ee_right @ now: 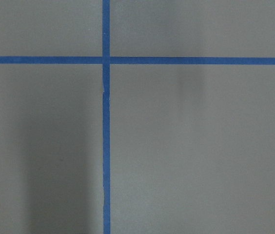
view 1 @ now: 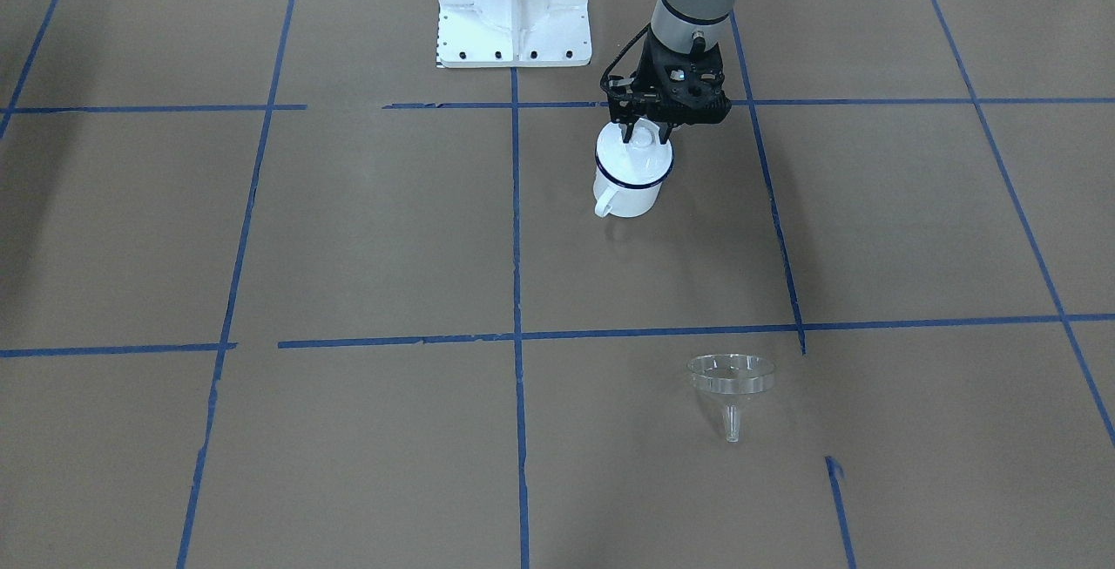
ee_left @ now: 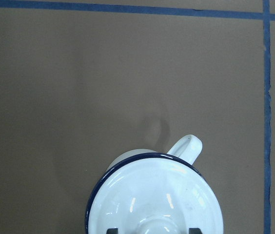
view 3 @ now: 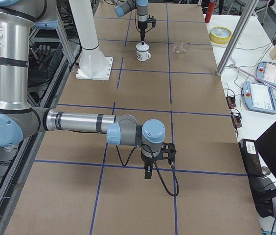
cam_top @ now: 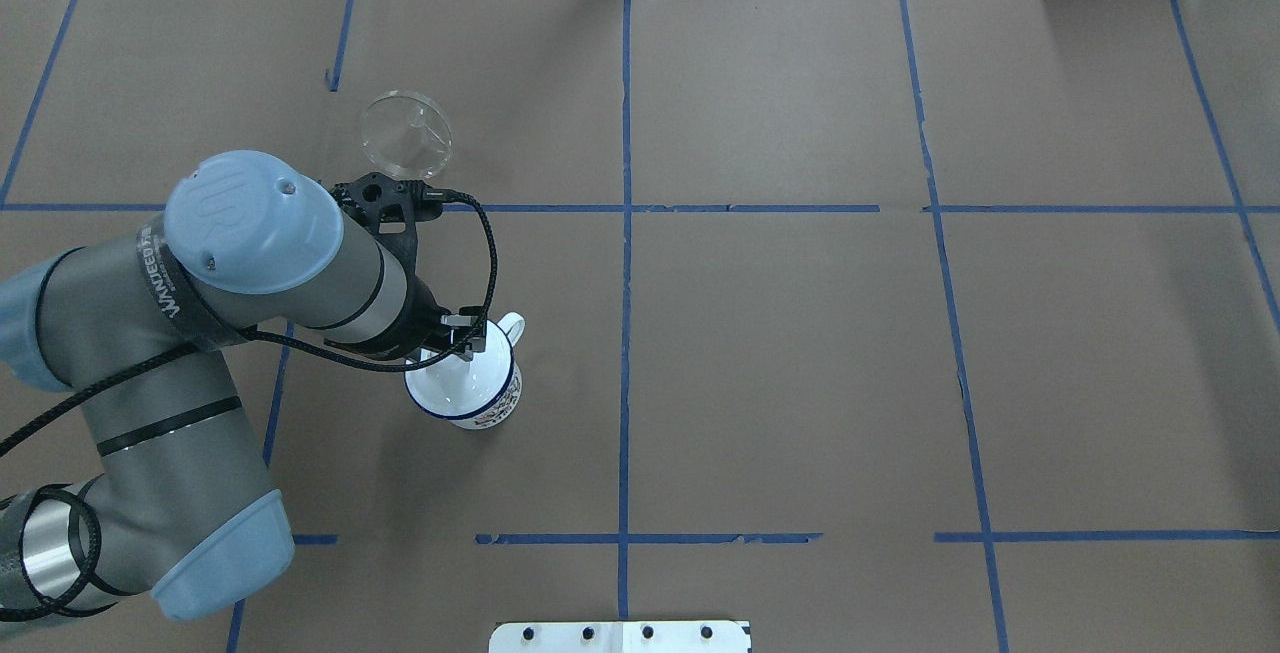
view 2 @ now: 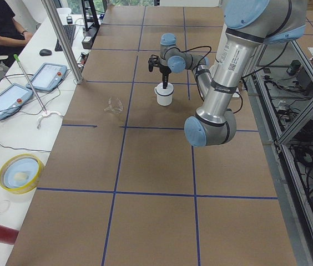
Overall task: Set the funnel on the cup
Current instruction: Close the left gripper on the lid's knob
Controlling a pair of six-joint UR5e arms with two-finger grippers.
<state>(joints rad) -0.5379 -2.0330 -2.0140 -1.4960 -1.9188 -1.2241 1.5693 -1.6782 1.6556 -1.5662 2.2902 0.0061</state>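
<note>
The cup (view 1: 629,184) is a white enamel mug with a dark blue rim, standing upright on the brown table; it also shows in the overhead view (cam_top: 478,395). A white domed lid (ee_left: 152,195) with a knob sits on it. My left gripper (view 1: 645,135) hangs right over the mug, its fingers (ee_left: 111,230) apart on either side of the knob, open. The clear funnel (view 1: 730,379) lies on the table well away from the mug, also in the overhead view (cam_top: 405,133). My right gripper (view 3: 148,172) hovers over bare table far away; I cannot tell its state.
The white robot base plate (view 1: 514,11) stands at the table's robot side. Blue tape lines cross the brown paper. A yellow bowl (view 2: 20,173), tablets (view 2: 48,76) and a metal post (view 2: 62,39) stand beyond the table's operator edge.
</note>
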